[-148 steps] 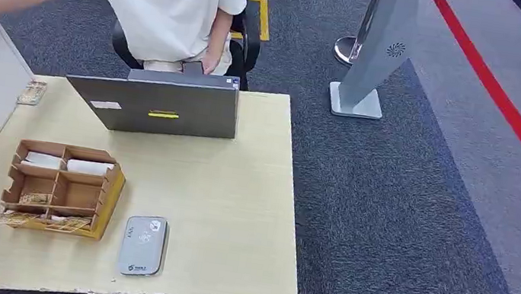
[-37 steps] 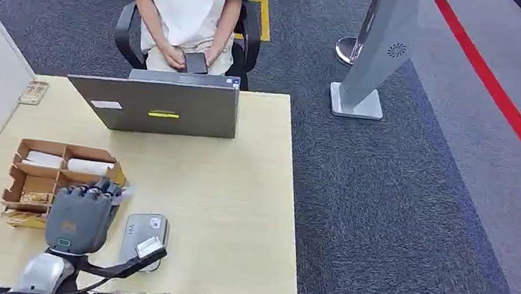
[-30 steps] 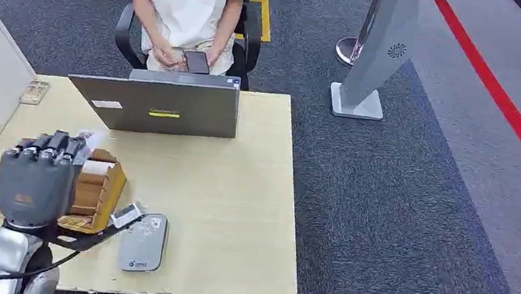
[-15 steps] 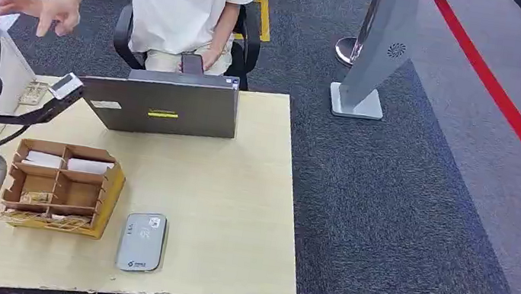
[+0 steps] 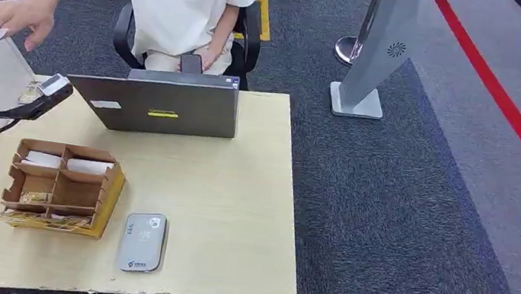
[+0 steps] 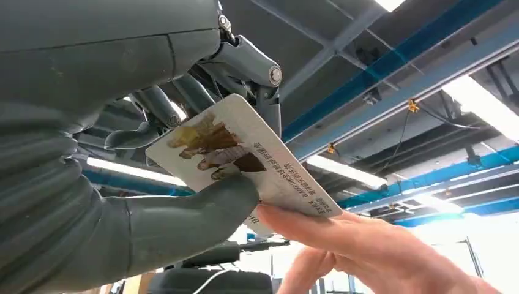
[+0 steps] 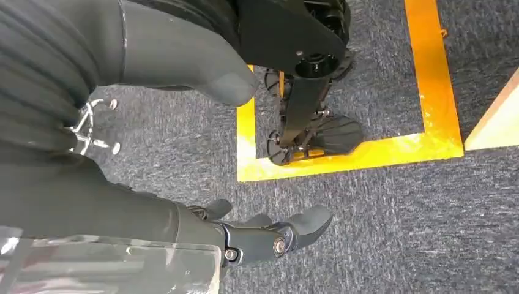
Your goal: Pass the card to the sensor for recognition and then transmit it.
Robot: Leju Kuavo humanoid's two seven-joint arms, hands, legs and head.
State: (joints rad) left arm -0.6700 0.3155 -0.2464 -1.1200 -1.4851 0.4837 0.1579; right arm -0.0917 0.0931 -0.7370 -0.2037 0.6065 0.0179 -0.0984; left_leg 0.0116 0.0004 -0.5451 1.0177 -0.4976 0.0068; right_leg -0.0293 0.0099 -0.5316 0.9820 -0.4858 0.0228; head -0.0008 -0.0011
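Grey carpet surrounds the table (image 5: 233, 212); at upper left, the left hand (image 6: 122, 153) pinches the card (image 6: 238, 156), a person's hand (image 6: 367, 245) touching it. Right hand (image 7: 183, 79) hangs empty, fingers partly cropped.

Head view evenly lit, soft shadows, sharp. Left wrist view backlit: ceiling strip lights (image 6: 483, 104) glare, lower corner blown out. Right wrist view evenly lit, sharp.

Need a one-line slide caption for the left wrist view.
Left hand pinches the card while a person's fingers touch its far edge.
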